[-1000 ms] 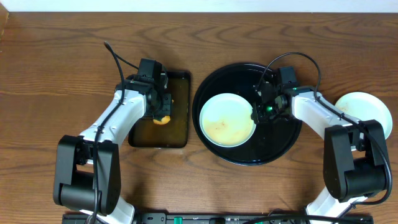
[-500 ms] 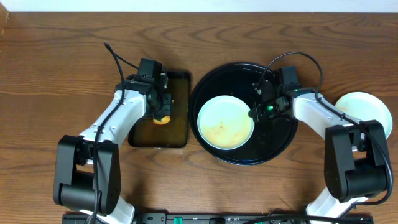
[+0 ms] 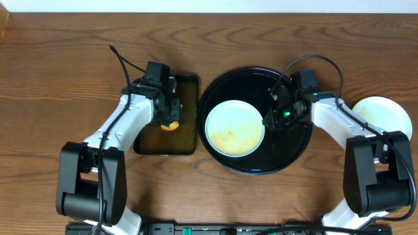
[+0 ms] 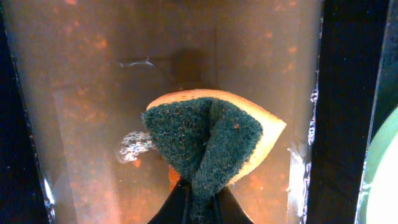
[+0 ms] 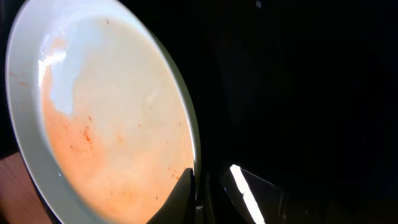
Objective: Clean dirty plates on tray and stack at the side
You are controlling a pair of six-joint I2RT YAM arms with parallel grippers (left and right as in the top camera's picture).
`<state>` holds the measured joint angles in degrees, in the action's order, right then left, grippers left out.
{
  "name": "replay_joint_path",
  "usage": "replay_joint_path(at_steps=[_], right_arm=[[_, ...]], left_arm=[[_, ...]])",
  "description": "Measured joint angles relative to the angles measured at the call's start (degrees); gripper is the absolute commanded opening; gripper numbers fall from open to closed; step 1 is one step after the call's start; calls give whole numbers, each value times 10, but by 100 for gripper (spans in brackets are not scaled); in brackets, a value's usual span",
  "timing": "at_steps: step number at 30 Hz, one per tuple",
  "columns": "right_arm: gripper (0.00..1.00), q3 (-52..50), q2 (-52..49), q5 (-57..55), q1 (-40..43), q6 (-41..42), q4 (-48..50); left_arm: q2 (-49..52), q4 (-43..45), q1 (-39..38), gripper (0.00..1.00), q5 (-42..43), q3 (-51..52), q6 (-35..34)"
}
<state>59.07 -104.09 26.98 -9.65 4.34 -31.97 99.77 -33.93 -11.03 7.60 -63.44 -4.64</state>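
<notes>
Left gripper (image 4: 199, 208) clamped on a sponge (image 4: 208, 140) over the pan (image 3: 186, 142), right gripper (image 3: 267, 121) pinching right rim of stained plate (image 3: 234, 127) on the tray (image 3: 294, 149), second plate (image 3: 379, 112) near desk's right edge.

One pale plate (image 3: 235, 127), faint orange smears inside, sits left of centre on round glossy black tray (image 3: 281, 151). White plate (image 3: 382, 114) lies right of tray, apart.

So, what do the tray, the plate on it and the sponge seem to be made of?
Tray: glossy black, mirror-like highlights; probably plastic or lacquer. Plate: smooth pale glazed look with glare; ceramic or melamine, unclear. Sponge: orange foam with a dark green fibrous scouring layer.
</notes>
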Motion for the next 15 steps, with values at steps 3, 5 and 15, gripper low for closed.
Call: replay_joint_path(at_steps=[3, 5, 15], right_arm=[[12, 0, 0, -6, -5, 1, -7], [11, 0, 0, -15, -14, 2, -8], [1, 2, 0, -100, -61, 24, -1]], left_arm=[[0, 0, 0, 8, 0, 0, 0], [0, 0, 0, 8, 0, 0, 0], [0, 1, 0, 8, 0, 0, 0]])
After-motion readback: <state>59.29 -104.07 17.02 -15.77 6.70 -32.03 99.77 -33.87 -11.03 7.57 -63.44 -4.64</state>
